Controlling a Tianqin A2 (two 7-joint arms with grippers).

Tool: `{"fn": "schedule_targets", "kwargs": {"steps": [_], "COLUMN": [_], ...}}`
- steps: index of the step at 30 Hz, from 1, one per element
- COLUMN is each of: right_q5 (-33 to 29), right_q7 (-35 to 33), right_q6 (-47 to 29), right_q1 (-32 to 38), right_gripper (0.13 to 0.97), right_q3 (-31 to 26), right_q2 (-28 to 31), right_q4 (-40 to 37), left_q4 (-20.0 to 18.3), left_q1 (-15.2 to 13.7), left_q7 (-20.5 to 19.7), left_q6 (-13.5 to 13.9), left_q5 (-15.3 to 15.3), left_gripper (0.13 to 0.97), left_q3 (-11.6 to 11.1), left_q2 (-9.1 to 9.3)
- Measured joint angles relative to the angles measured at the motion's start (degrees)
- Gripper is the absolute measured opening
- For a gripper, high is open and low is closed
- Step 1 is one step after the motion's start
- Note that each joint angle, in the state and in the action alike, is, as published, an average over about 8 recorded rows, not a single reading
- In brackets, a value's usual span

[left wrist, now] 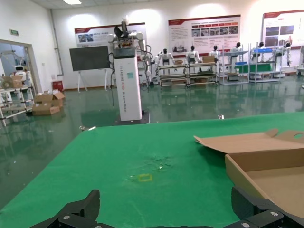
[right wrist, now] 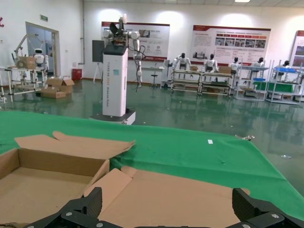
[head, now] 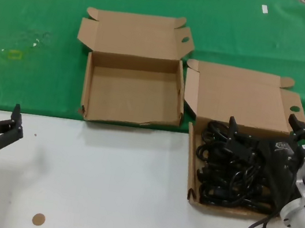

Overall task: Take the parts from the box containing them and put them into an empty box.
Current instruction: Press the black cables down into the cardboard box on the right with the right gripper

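Right pincer spread wide over the tangled black cords in the right-hand box — floppy, grippy rubber, light but likely snagging, so grab a bundled coil not a plug — left pincer open, idle over desk.

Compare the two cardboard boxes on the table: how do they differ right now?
The left box is empty; the right box holds black power cords. The left box lies wholly on the green cloth, the right box mostly on the white surface. The open right gripper hovers over the right box; the open left gripper sits far from both. Both are brown, shallow, lids open.
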Motion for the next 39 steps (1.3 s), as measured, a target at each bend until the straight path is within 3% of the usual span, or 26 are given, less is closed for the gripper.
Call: {"fn": "schedule_targets", "kwargs": {"steps": [28, 39], "right_q5": [0.0, 1.7], "right_q7": [0.0, 0.3], "right_q6": [0.0, 2.3], "right_q1": [0.0, -0.4], "right_gripper": [0.966, 0.966], "right_q3": [0.0, -2.4], "right_q2": [0.0, 2.2], "right_q4": [0.0, 0.5], "left_q4": [0.0, 0.0], "left_q1": [0.0, 0.0], "left_q7": [0.0, 0.0], "left_q6": [0.0, 0.0], "left_q5": [0.0, 0.0], "left_gripper": [0.955, 0.844], "left_q3": [0.0, 0.0], "left_q2": [0.0, 0.0]}}
